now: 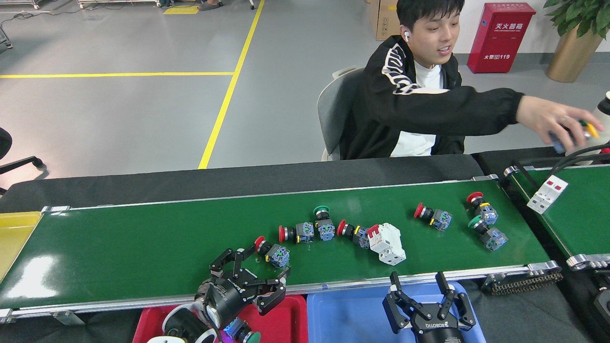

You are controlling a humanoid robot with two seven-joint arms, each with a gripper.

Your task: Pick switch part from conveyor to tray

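The conveyor (143, 238) runs across the head view, carrying several switch parts. The nearest one, a red-button switch part (272, 253), lies near the front rail. My left gripper (257, 270) is open just in front of it, its fingertips reaching over the rail on either side of the part without touching it. Over the blue tray (352, 314) my right gripper (421, 291) stands open and empty. A green-button switch part (244, 332) lies in the red tray (288, 319), partly hidden by my left arm.
More switch parts (324, 225) and a white breaker (388, 244) cluster mid-belt, with others (432, 216) at the right end. A person behind the belt stretches a hand (557, 125) to the right. A second belt (584, 219) carries another breaker (548, 193). A yellow bin (14, 228) sits at the left.
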